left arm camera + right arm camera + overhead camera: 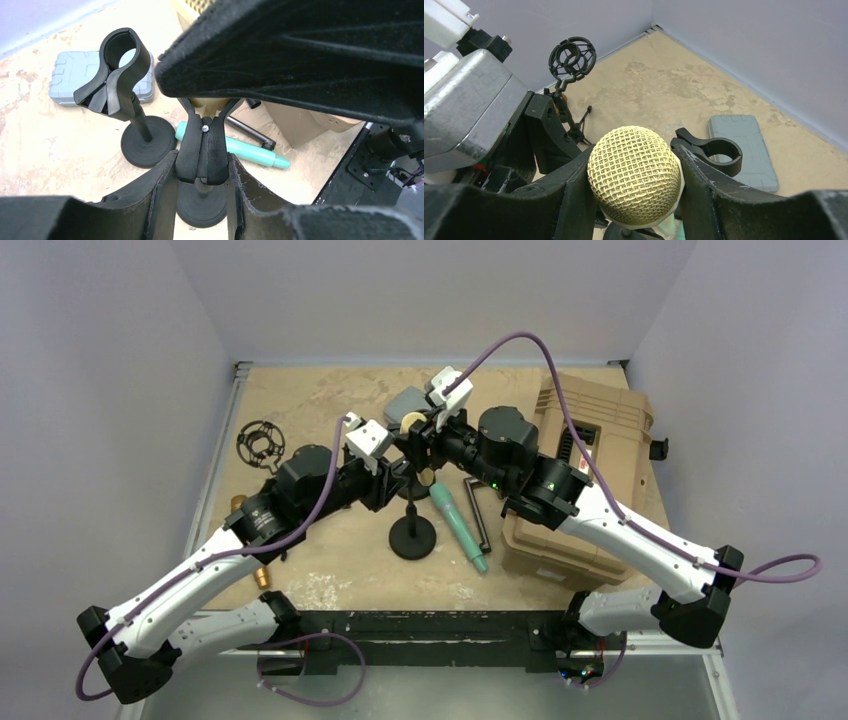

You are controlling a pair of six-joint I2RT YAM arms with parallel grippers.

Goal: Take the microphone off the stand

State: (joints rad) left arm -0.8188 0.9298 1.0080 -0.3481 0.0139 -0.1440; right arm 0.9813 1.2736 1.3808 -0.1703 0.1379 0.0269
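Gold-mesh microphone (634,175) sits in the stand clip (202,150), mid-worktop; right fingers (569,195) clenched just below its round head, left fingers (160,200) pinching clip. Risk: mesh slips, or stand base (411,538) lifts too.

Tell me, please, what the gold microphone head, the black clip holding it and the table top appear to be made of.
Microphone head: woven metal mesh by the look, gold and slightly shiny; the open grid shows. Microphone clip: probably moulded plastic, matte black, smooth, with one small screw. Table top: looks like bare wood or board, pale tan, with worn, blotchy patches.
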